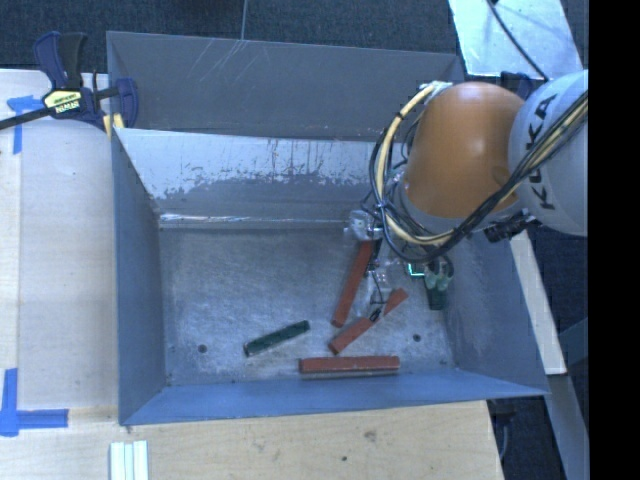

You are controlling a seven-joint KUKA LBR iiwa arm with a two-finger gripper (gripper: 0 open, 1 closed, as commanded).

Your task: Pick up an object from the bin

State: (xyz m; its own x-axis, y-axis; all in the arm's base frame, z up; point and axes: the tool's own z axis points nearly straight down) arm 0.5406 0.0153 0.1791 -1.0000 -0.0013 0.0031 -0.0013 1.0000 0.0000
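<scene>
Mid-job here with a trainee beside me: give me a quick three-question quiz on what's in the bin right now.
1. How many reddish-brown sticks lie in the bin?
2. True or false: the green stick lies apart from the gripper.
3. Which stick lies nearest the bin's wall at the bottom of the view? A: the green one. B: the level reddish-brown one. C: the steepest reddish-brown one.
Key: 1 three; 2 true; 3 B.
</scene>
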